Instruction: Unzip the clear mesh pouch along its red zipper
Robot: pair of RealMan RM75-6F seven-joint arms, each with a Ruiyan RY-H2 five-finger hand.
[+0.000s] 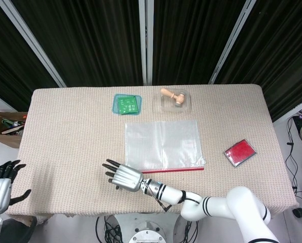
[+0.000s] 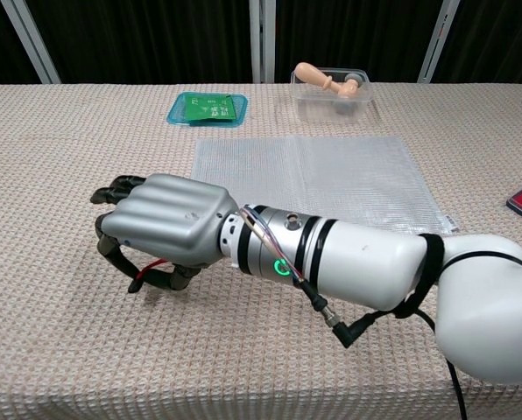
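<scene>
The clear mesh pouch lies flat mid-table, its red zipper running along the near edge. My right hand hovers palm-down just past the zipper's left end. Its thumb and curled fingers are a little above the cloth, holding nothing. In the chest view my forearm hides most of the zipper. My left hand hangs off the table's left front corner, fingers spread, holding nothing.
A green tray and a clear container with a wooden piece sit behind the pouch. A red flat box lies to the right. A cardboard box stands on the floor at left.
</scene>
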